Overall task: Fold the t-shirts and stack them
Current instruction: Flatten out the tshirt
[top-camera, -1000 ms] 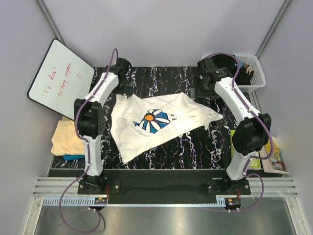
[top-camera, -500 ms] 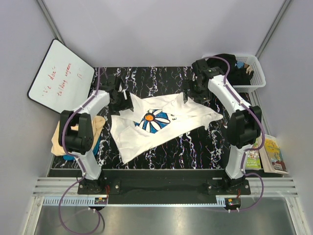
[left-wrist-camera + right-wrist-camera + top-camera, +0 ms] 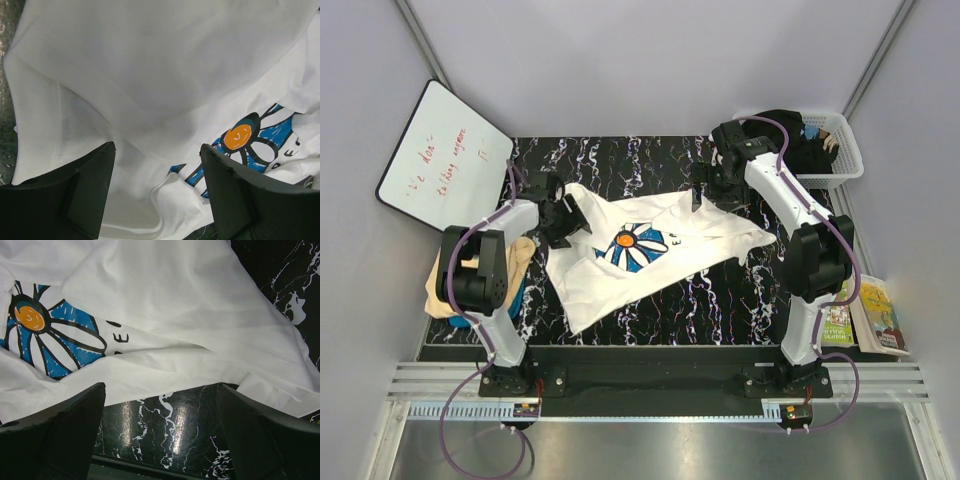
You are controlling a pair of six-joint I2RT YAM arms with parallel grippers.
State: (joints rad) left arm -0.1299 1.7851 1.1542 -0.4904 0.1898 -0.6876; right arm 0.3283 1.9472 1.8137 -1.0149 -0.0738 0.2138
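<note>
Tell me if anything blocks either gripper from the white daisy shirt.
Nothing visible does. The left gripper hangs with jaws apart right over the white daisy shirt; the right gripper, open, hangs over its edge and the bare table.

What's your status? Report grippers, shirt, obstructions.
Left gripper and right gripper: jaws open, empty, only the left low over cloth. White daisy t-shirt spread rumpled, unfolded. Peach t-shirt off to the left; nothing blocking.
</note>
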